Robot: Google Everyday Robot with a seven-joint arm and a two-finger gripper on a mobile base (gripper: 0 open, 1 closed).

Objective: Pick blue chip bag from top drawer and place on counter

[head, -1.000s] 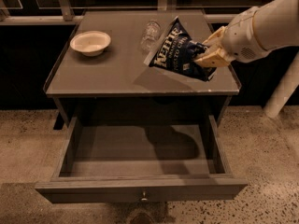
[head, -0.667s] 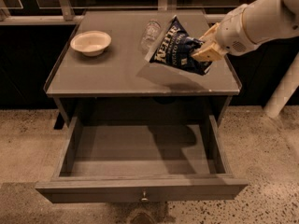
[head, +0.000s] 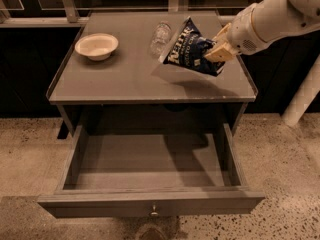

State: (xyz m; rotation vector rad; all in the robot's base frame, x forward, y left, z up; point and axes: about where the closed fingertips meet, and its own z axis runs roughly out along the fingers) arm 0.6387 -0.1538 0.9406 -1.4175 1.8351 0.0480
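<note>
The gripper (head: pixel 218 51) is opening on the chip bag (head: pixel 191 55) over the tabletop (head: pixel 120 81) at 2 o'clock; the drawer (head: pixel 150 205) at 6 o'clock is open.

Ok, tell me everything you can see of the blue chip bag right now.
The blue chip bag is crinkled dark blue foil with white "Kettle" lettering and a white end strip at its lower left. It hangs tilted over the right rear of the counter, outside the open top drawer. The gripper, reaching from the right, is opening on its right edge. The white end is low by the counter; whether it touches, I cannot tell. A clear bottle lies just behind its left side.
</note>
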